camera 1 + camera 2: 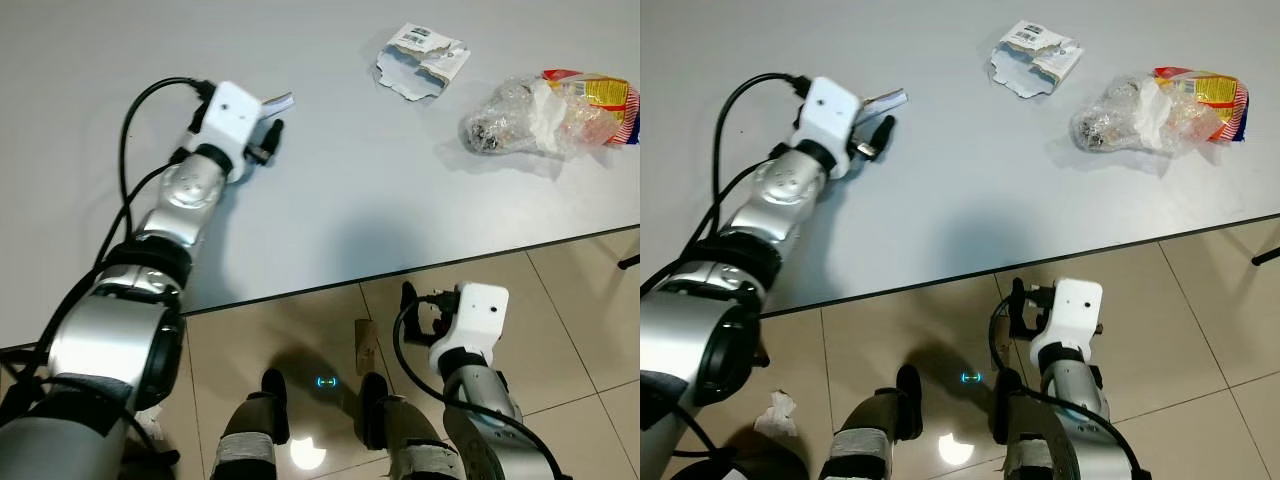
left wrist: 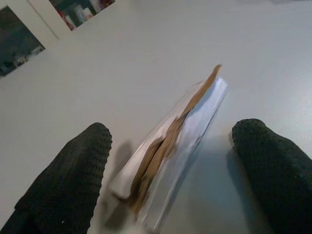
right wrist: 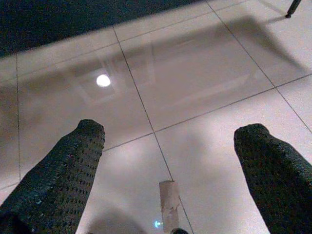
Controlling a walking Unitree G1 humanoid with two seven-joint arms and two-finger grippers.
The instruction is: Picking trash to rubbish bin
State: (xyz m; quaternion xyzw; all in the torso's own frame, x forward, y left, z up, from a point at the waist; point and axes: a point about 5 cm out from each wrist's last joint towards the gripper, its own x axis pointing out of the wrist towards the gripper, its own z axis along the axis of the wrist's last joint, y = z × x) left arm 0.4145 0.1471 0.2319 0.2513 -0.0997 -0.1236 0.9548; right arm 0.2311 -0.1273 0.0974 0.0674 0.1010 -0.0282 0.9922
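Wrapper (image 2: 170,146), a flat silver-and-brown scrap, lies on the grey worktop (image 1: 330,200) between the spread fingers (image 2: 63,180) of the left pincer (image 1: 268,138), which is stretched out low over the surface with its jaws wide and nothing yet gripped. The scrap seems to stand slightly on edge, its long side running along the line of the fingers, so the step in hand looks like the close. To do it well, I judge the pincer should ease forward a little so the pads meet the thicker middle of the wrapper and not its thin tip, keep the fingertips just off the worktop so they do not scrape or push the scrap away, and close slowly, since so light a piece will likely slide or fold. Other trash waits well apart toward the far right of the worktop: a torn packet (image 1: 422,60) and a crumpled clear bag (image 1: 535,115) with a red-and-yellow pack inside. The right pincer (image 3: 168,161) hangs idle below the worktop edge, wide open over the tiled floor (image 3: 204,87).
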